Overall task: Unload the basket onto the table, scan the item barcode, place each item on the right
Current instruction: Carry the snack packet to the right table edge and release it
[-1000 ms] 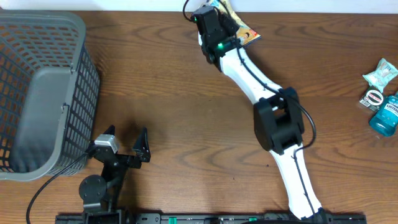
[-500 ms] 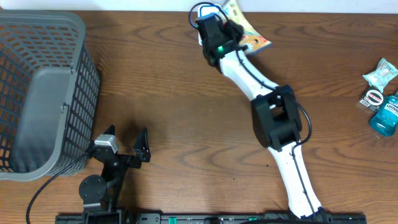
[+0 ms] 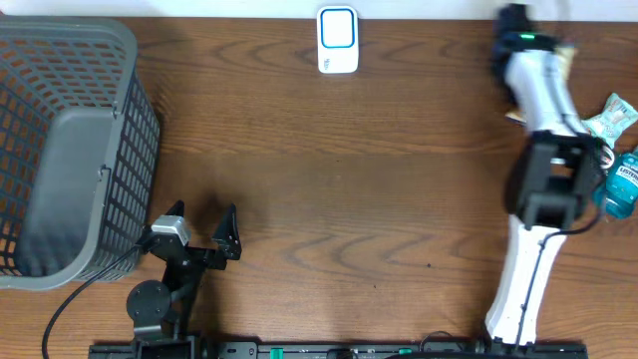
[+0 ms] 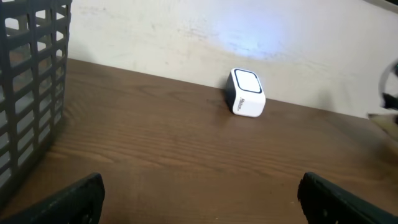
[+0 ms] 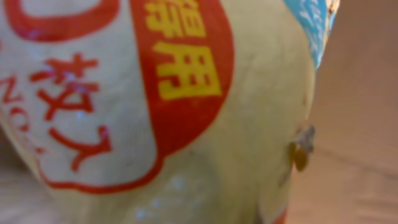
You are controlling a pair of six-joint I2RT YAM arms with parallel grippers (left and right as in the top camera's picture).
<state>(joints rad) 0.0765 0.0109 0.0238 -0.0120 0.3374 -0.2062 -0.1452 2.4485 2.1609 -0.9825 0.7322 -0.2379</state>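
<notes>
Surface [image 3: 299, 150]: brown, with wavy darker wood grain. Basket [image 3: 140, 130]: grey, walls in an open square grid. Scanner [image 3: 338, 40]: white case, white panel outlined in blue. Right arm [image 3: 538, 90]: white links, black joints, one green light [image 3: 525, 38]. Left gripper [image 3: 204, 211]: black. Packet [image 5: 186, 124], right wrist view: cream ground, red rounded panel with yellow characters, red characters on the cream, light blue corner. Bottle [image 3: 618, 184]: teal, white-and-dark label. Pouch [image 3: 610, 118]: pale green and white.

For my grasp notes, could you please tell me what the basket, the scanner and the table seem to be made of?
Basket: grey matte plastic, moulded lattice. Scanner: white glossy plastic, smooth casing. Table: brown wood grain, possibly laminate.
</notes>
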